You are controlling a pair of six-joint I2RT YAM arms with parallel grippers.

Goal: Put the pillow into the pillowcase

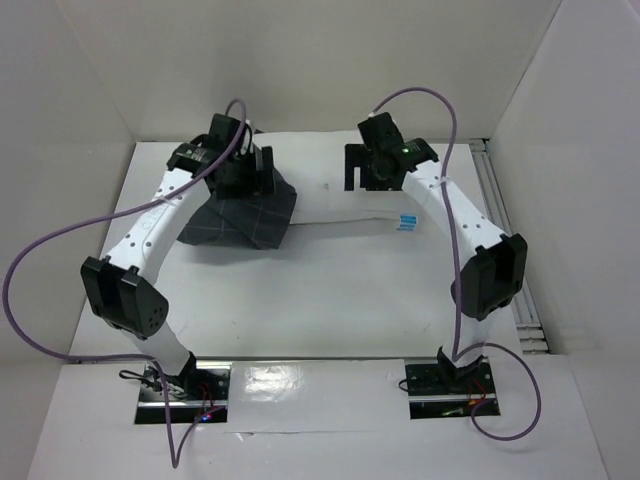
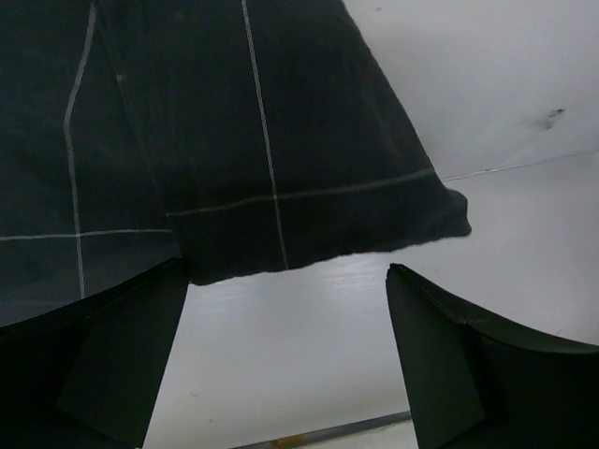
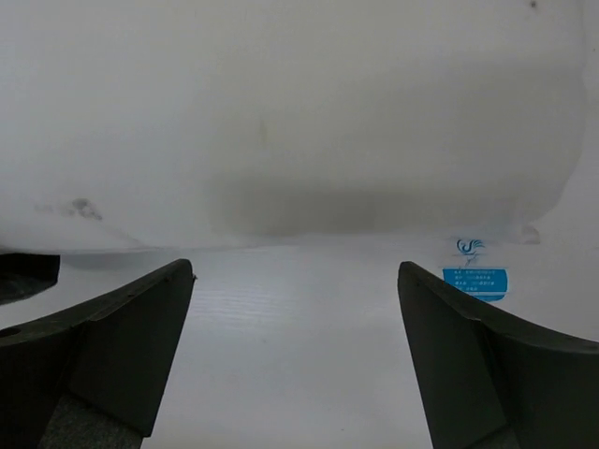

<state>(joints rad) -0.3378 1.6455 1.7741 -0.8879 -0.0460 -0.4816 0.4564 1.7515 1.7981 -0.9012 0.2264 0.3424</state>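
The pillowcase (image 1: pixel 240 215), dark charcoal with a thin light grid, lies limp at the far left of the table. It fills the top of the left wrist view (image 2: pixel 262 140). My left gripper (image 1: pixel 255 178) hovers over its near edge, open and empty (image 2: pixel 285 281), with its tips just short of the cloth's hem. The white pillow (image 1: pixel 330 195) lies to the right of the pillowcase, hard to tell from the white table. Its white-blue tag (image 1: pixel 405 221) shows at its near right corner. My right gripper (image 1: pixel 365 172) is open and empty (image 3: pixel 295 281), facing the pillow (image 3: pixel 281 122) near the tag (image 3: pixel 474 278).
White walls enclose the table on the left, back and right. A metal rail (image 1: pixel 505 215) runs along the right edge. Purple cables (image 1: pixel 40 260) loop from both arms. The arm bases (image 1: pixel 185 385) stand at the near edge.
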